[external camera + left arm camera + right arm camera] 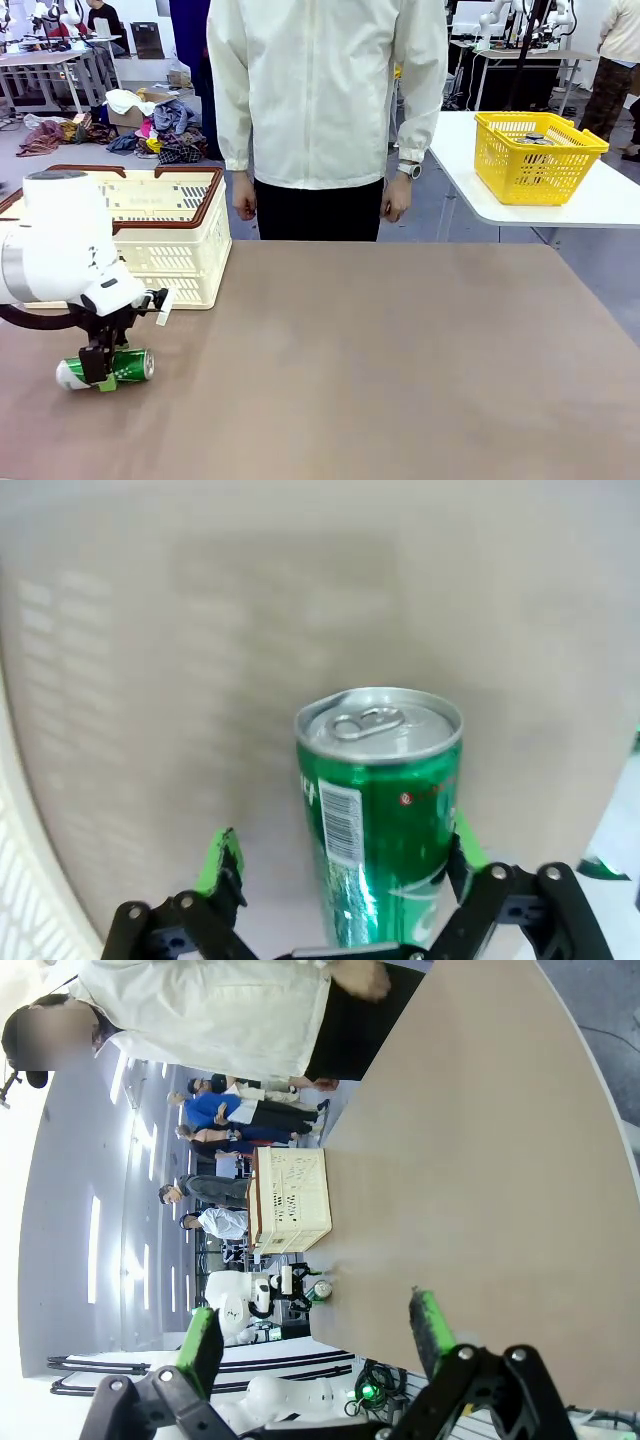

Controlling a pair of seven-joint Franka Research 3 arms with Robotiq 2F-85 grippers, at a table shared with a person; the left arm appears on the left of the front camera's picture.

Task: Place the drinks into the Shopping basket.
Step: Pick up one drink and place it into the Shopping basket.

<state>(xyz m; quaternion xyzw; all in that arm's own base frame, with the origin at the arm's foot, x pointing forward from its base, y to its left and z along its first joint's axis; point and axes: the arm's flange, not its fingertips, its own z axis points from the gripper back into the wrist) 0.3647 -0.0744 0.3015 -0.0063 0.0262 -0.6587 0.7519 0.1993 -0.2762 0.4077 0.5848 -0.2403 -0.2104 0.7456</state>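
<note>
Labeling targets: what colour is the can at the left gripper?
The can is green with a silver top; left wrist view shows it best.

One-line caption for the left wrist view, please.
Left gripper, fingers open, straddling the green can that lies on its side on the brown table.

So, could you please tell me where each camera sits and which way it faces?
Front view: on the robot's side of the table, facing the person across it; the left arm shows at left.
Left wrist view: on the left arm, looking down the open left fingers at the green can between them.
Right wrist view: on the right arm, rolled sideways, looking across the table past the open right fingers.
Shared: front and left wrist show the green can.
</note>
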